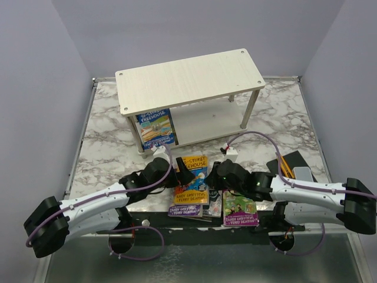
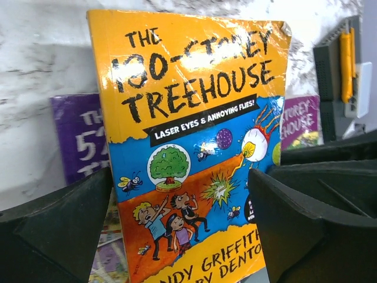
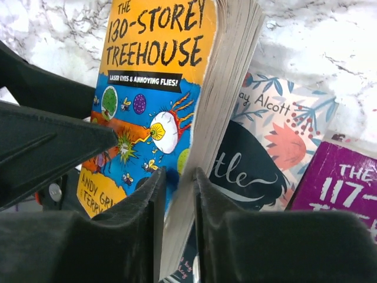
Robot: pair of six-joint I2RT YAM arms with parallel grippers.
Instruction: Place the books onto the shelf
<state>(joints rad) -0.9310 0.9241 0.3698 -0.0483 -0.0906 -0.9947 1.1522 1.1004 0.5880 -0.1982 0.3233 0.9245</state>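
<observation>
L arm & R arm: white links, black joints; purple cables looped along each; pincer fingers matte black.

— Entry one?
— Orange Treehouse book, front cover to the lens, centre, tilted.
— Flanked by?
— Left gripper, black fingers set wide apart, one on each side of the book. Contact: cannot tell.
— Behind it?
— Left-hand purple book; right-hand purple book; white marble table. Upper right corner: dark grey object bearing an orange strip.
</observation>
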